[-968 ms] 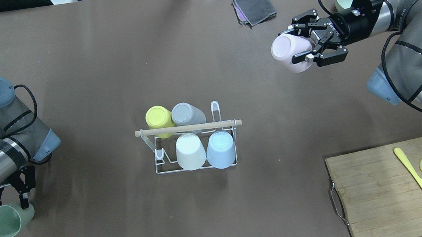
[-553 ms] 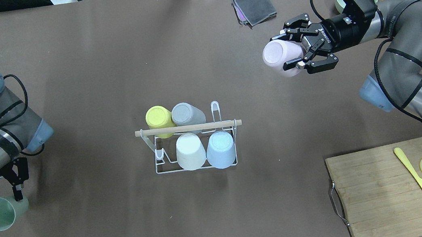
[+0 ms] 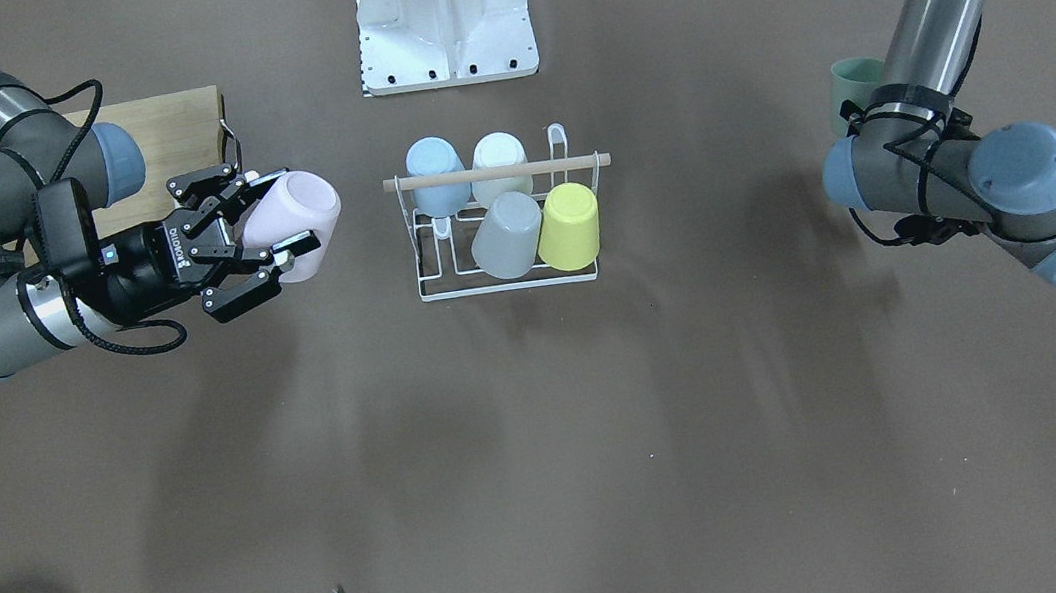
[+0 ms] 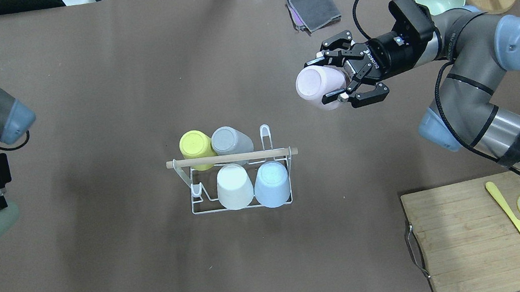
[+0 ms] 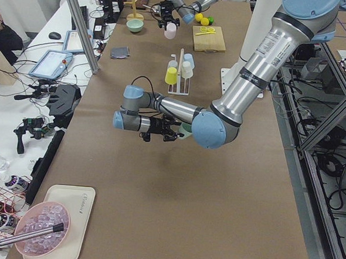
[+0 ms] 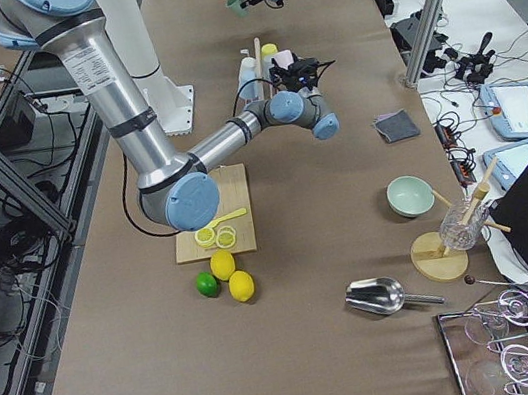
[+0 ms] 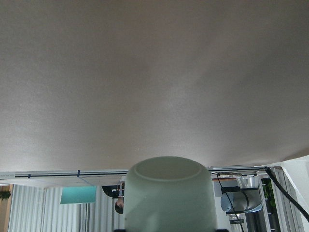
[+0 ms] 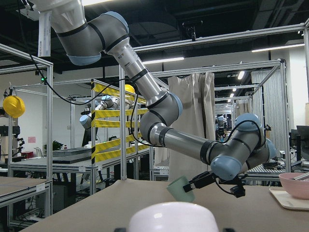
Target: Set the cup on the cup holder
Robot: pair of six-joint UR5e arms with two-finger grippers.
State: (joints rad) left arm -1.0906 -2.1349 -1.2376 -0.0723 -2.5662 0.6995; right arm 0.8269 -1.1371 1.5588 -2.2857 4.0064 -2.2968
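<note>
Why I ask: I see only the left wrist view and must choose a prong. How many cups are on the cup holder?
Observer: Four, all upside down on the cup holder: yellow cup, grey cup, white cup, blue cup.
Operator: Any free prongs?
Observer: Two: the far prong beside the grey cup, the near prong beside the white cup.
Operator: And the right hand?
Observer: The right hand holds a pink cup sideways, apart from the holder.
</note>
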